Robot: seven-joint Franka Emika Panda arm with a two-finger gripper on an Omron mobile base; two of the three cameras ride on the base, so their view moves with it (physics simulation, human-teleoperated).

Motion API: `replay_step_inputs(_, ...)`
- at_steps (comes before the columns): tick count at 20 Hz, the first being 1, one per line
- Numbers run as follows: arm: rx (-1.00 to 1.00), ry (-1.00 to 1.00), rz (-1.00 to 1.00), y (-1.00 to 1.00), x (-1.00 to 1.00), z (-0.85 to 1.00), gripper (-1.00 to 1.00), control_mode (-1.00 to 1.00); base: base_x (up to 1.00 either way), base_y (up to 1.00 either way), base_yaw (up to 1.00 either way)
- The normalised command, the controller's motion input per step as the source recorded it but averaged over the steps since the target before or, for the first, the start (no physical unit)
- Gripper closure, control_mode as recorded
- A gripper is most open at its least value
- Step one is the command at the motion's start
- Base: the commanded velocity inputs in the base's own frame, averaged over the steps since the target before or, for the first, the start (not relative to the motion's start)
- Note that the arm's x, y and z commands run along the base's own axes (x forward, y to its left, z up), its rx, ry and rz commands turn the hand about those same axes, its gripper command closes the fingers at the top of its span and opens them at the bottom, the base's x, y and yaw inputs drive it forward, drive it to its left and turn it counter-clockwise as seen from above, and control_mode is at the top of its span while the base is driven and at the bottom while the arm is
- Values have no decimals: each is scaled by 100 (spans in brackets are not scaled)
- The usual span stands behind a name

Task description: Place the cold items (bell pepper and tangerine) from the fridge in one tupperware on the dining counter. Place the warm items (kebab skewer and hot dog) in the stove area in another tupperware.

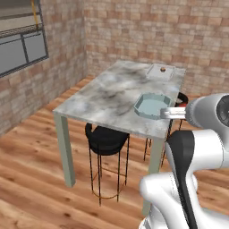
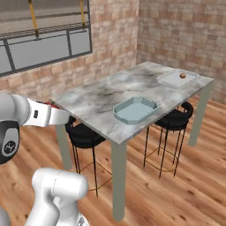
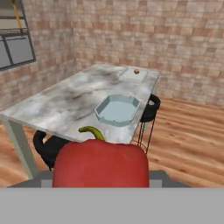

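Base views flank arm, facing marble counter (image 1: 112,96); hand view nearer, same counter.

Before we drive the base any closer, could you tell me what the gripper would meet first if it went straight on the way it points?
Probably the near edge of the marble counter, or the blue tupperware just beyond it; depth is unclear.
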Motion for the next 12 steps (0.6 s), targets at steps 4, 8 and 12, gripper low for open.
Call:
replay_step_inputs(4, 0, 0, 0, 0, 0, 0, 100, 100, 86, -100, 0)
replay_step_inputs(8, 0, 0, 0, 0, 0, 0, 100, 100, 81, -100, 0)
replay_step_inputs(12, 0, 0, 0, 0, 0, 0, 100, 100, 80, -100, 0)
